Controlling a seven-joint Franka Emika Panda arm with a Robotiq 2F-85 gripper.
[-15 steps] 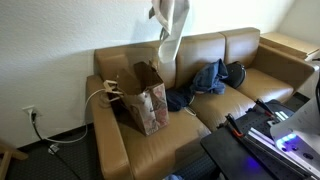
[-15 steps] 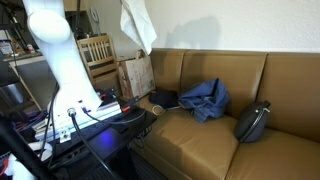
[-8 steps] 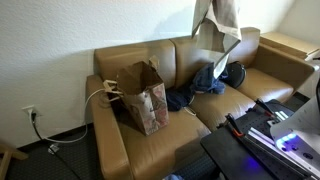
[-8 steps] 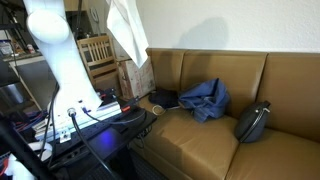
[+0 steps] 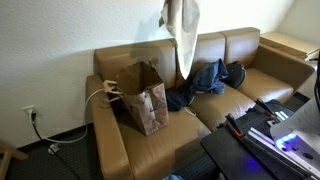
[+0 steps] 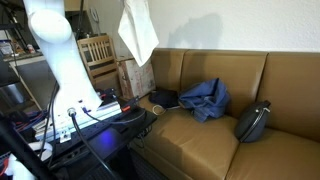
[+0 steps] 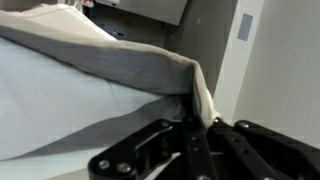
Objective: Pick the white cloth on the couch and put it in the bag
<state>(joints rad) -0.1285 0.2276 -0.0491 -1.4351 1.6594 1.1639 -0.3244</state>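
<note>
The white cloth hangs in the air above the brown couch, its top end out of frame. In the exterior view from the couch's end it hangs high, near the robot arm. The gripper itself is out of frame in both exterior views. In the wrist view the cloth fills the left side, and my gripper is shut on its corner. The brown paper bag stands open on the couch seat by the armrest, down and to the left of the hanging cloth; it also shows in an exterior view.
A blue garment and a dark bag lie on the couch. A black tabletop with equipment stands in front. The robot base and a wooden chair are near the couch's end.
The cloth has swung back and forth in the air: rightward half a second ago, now back to the left, nearer the paper bag. It stays gripped.
</note>
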